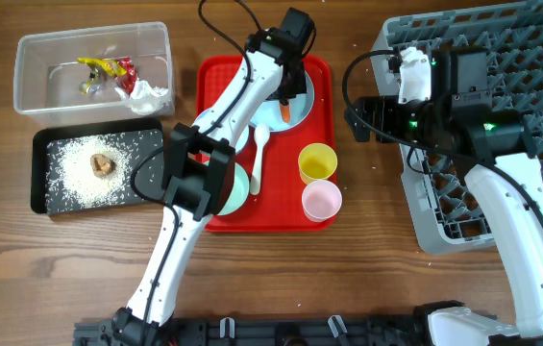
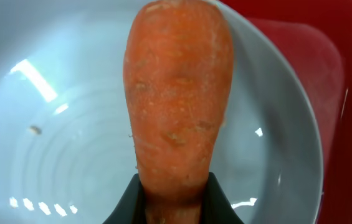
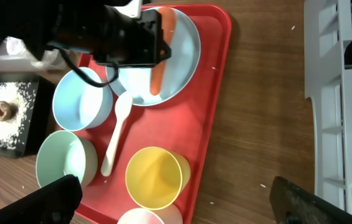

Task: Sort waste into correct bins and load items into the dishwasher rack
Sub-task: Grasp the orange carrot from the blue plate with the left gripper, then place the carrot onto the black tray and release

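Note:
The orange carrot (image 2: 177,93) lies on the pale blue plate (image 2: 57,124), and my left gripper (image 2: 174,186) is shut around its middle, black fingers (image 2: 129,202) pressed against both sides. Seen from overhead, that gripper (image 1: 288,94) is over the plate (image 1: 302,100) at the back of the red tray (image 1: 321,77). The tray also holds a white spoon (image 1: 259,154), yellow cup (image 1: 317,162), pink cup (image 1: 321,201), a green bowl (image 1: 240,188) and a blue bowl (image 3: 82,106). My right gripper (image 3: 182,199) hangs open and empty by the tray's right edge.
The clear tub (image 1: 36,67) at back left holds wrappers (image 1: 108,69) and tissue (image 1: 146,96). The black tray (image 1: 40,183) in front of it carries rice and a brown lump (image 1: 103,164). The grey dishwasher rack (image 1: 530,67) fills the right side.

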Robot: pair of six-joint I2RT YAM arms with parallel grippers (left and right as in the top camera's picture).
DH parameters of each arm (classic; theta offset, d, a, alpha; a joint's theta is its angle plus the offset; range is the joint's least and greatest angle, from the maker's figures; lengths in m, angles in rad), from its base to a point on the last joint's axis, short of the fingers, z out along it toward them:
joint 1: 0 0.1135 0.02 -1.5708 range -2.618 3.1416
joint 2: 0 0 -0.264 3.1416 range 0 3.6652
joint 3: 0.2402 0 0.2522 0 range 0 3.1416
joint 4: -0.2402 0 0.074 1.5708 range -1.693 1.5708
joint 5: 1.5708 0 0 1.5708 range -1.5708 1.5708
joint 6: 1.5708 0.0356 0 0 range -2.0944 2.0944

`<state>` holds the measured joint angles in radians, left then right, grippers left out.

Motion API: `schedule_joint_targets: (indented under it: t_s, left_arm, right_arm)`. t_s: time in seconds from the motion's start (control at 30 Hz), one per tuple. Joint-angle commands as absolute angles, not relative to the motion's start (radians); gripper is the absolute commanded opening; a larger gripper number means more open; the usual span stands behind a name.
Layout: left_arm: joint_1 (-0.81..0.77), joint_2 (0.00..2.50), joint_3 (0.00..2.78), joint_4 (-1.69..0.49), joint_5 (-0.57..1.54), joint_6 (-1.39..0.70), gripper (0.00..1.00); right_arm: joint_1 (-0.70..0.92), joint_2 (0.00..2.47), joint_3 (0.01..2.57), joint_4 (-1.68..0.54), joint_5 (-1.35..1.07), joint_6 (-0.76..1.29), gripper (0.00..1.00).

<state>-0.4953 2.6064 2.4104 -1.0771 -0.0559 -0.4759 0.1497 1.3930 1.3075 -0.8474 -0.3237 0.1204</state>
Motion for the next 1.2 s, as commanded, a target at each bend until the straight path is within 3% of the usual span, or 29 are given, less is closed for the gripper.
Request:
schedule_joint_targets:
  t_s: [0.0, 0.27, 0.53, 0.77, 1.03, 1.17]
  left_arm:
    - [-0.481, 2.452, 2.409, -1.12, -0.077, -0.418, 0.05]
    - [-0.392, 2.223, 2.409, -1.363, -0.105, -0.366, 0.06]
    - [-0.167, 2.188, 2.406, -1.685, -0.17, -0.369, 0.04]
    - [-0.038, 2.164, 2.32, -1.686, -0.167, -0.343, 0.04]
    - [0.136, 1.993, 1.863, -1.669, -0.173, -0.394, 0.04]
    - [0.149, 1.99, 1.608, -1.39, -0.173, -0.442, 0.04]
  right_arm:
    - [0.153, 1.401, 1.327, -0.842, -0.309, 0.131, 1.0]
    - [0.153, 1.401, 1.327, -0.842, -0.305, 0.13, 1.0]
    - [0.153, 1.401, 1.327, -0.825, -0.306, 0.134, 1.0]
    - [0.153, 1.401, 1.327, -0.831, -0.306, 0.134, 1.0]
    - [0.153, 1.401, 1.327, -0.819, -0.306, 0.134, 1.0]
    - [0.153, 1.401, 1.327, -0.81, -0.306, 0.134, 1.0]
